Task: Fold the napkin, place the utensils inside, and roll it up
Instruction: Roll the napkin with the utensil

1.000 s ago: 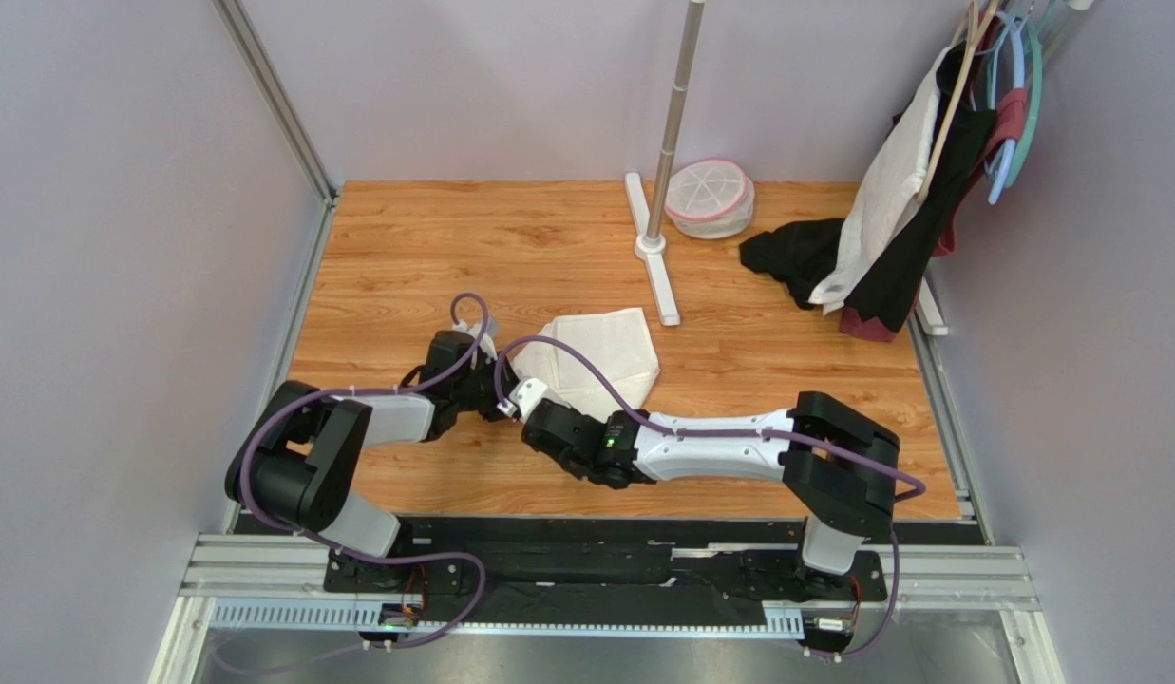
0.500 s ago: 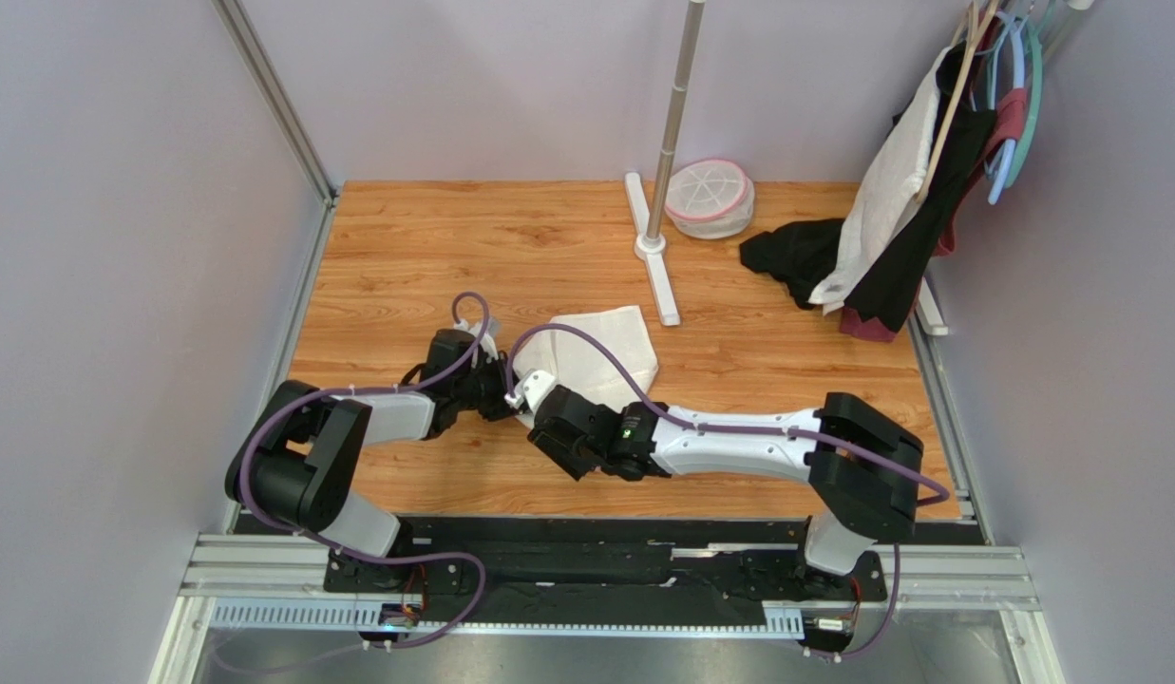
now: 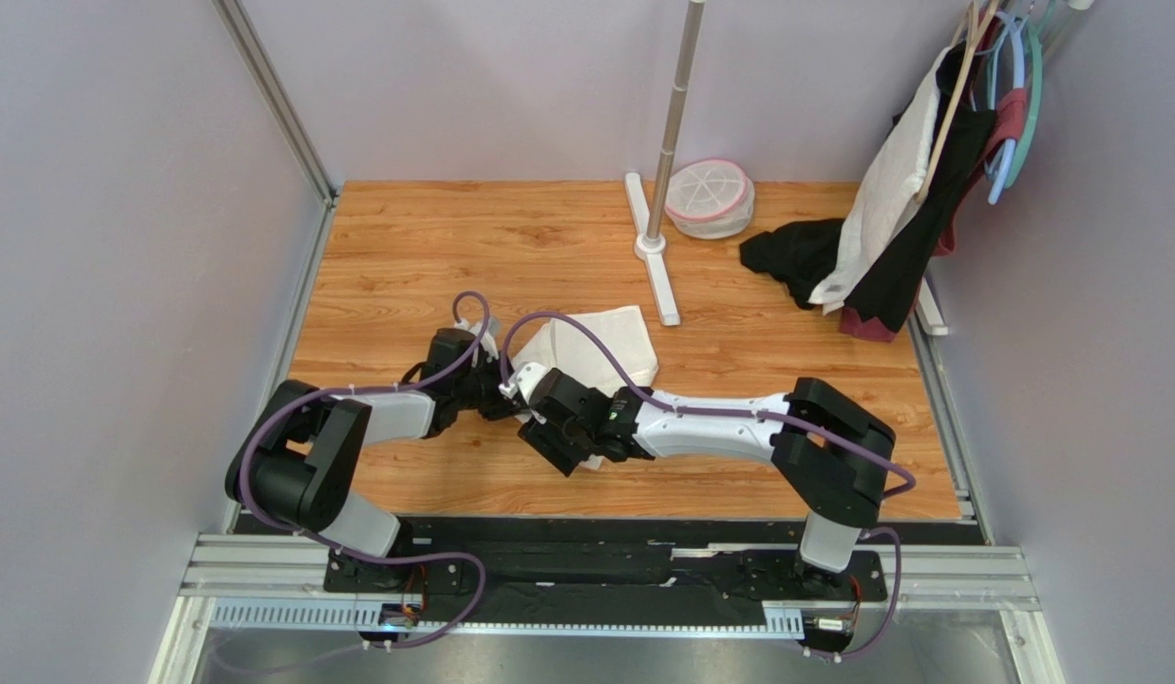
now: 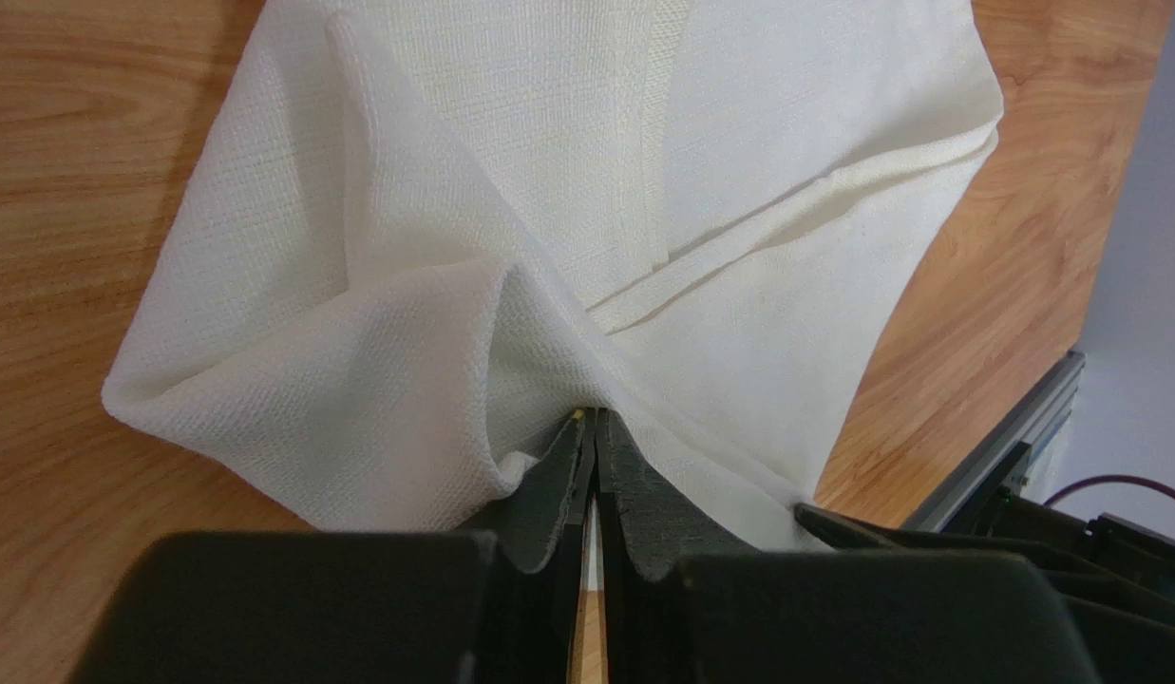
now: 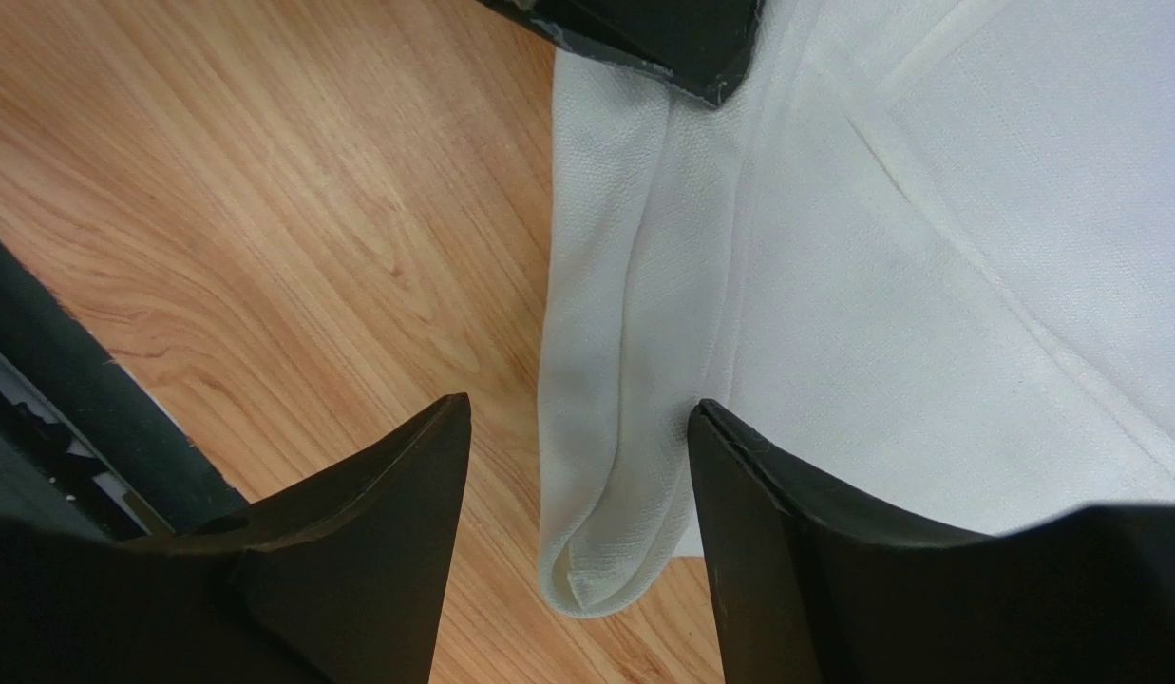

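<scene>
The cream-white napkin lies folded and rumpled on the wooden table, just beyond both wrists. In the left wrist view the napkin bunches up where my left gripper is shut on a raised fold. My left gripper sits at the napkin's left near corner. My right gripper is open, and its fingers straddle a rolled edge of the napkin without pinching it. From above, my right gripper is close beside the left one. The utensils are out of view.
A white-footed stand pole rises behind the napkin. A round pink-rimmed basket sits beside it. A black cloth and garments on hangers fill the far right. Grey walls close both sides.
My right gripper has opened and let go of the napkin edge, and its wrist has shifted a little farther over the cloth. The left gripper has stayed shut and still.
</scene>
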`<state>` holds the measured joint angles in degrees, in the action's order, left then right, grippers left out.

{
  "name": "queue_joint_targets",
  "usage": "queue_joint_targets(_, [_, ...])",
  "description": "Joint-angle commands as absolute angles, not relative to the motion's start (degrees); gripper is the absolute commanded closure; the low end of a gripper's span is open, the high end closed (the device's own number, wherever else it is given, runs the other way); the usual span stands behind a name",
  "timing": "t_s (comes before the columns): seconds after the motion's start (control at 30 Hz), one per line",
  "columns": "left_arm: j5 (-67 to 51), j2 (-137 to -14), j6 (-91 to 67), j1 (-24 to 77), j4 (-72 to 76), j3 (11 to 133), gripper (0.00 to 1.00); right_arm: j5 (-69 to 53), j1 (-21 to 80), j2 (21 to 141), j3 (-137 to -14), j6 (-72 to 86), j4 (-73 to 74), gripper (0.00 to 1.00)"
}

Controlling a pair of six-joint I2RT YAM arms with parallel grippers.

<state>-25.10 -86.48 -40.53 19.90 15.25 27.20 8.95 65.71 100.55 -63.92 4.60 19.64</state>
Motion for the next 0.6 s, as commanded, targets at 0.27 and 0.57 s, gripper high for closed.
queue_joint_targets(0.27, [-23.2,-88.1,-36.9,20.1,8.3,27.4,0.90,6.2,62.4,103.2,-63.8,3.5,15.6,0.72])
queue_joint_targets(0.57, [-22.9,-86.1,-37.0,20.1,7.9,27.3,0.88,5.0,58.7,106.3,-62.5,4.6,15.0,1.00])
